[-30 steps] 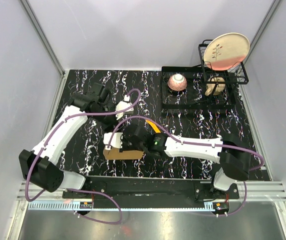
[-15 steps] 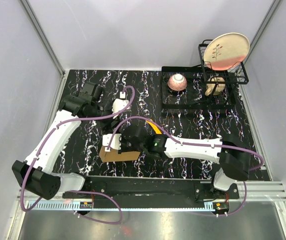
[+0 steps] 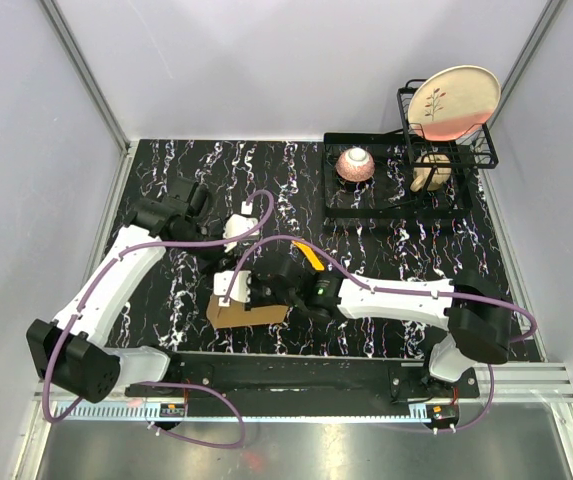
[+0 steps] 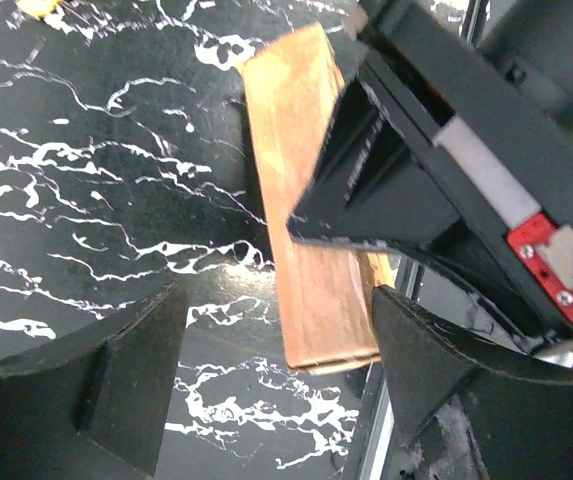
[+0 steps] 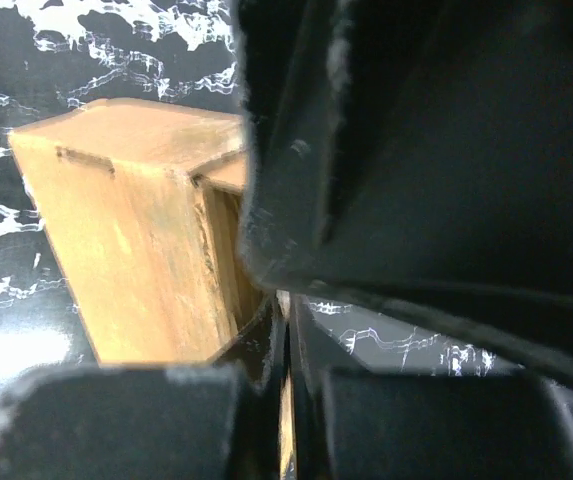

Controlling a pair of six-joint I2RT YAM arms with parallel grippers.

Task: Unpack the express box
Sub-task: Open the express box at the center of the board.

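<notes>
Judged to be at the flap-opening step: small flat plain brown cardboard express box [image 3: 249, 310] lying on the black white-veined marble-pattern table [image 3: 166, 170] near the front edge, just ahead of the arm bases, with no contents seen outside it. Right gripper [image 5: 286, 400] closed fully, with what looks like a thin sliver of cardboard pinched between the pads, probably the edge of the hinged flap; cannot tell from the wrist view how much of the flap is caught. Right arm laid low across the table toward the left, wrist directly over the box and hiding most of the lid in the overhead view. Left gripper [image 4: 276, 330] spread wide, holding nothing, hovering over the box without touching it, fingers [image 4: 116, 380] apart from the cardboard. Left arm reaching forward, then bent inward, wrist angled down at the box. Yellow utility knife [image 3: 309, 254] lying just behind the right wrist, in neither gripper. Next move, by judgement: raise and fold back the pinched flap with the right while lowering the left to pin the box body. Otherwise likely to drag or lift the whole light box rather than open it.
</notes>
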